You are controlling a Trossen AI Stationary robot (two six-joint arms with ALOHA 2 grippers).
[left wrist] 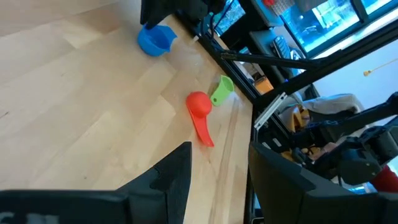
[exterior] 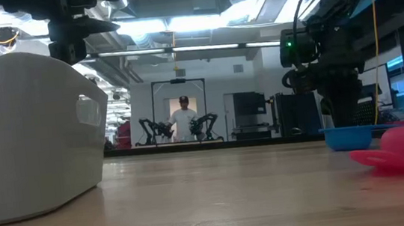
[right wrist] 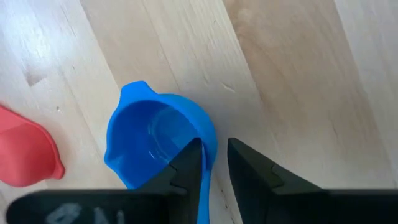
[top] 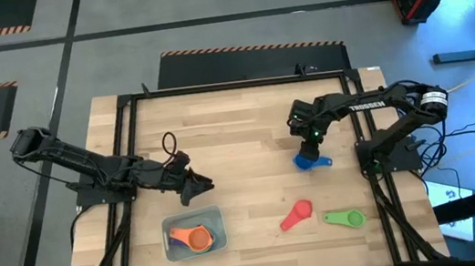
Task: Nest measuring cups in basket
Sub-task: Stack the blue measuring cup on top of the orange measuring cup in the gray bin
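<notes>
- Right gripper (right wrist: 214,163): jaws nearly closed on the rim of the round blue plastic measuring cup (right wrist: 155,143), which sits on the wooden table (top: 249,150).
- Left gripper (left wrist: 217,180): jaws part-open, empty, above the table.

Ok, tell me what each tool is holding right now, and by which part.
The right tool is closing on the blue measuring cup where handle meets rim, one finger inside the bowl. The left tool holds nothing.
</notes>
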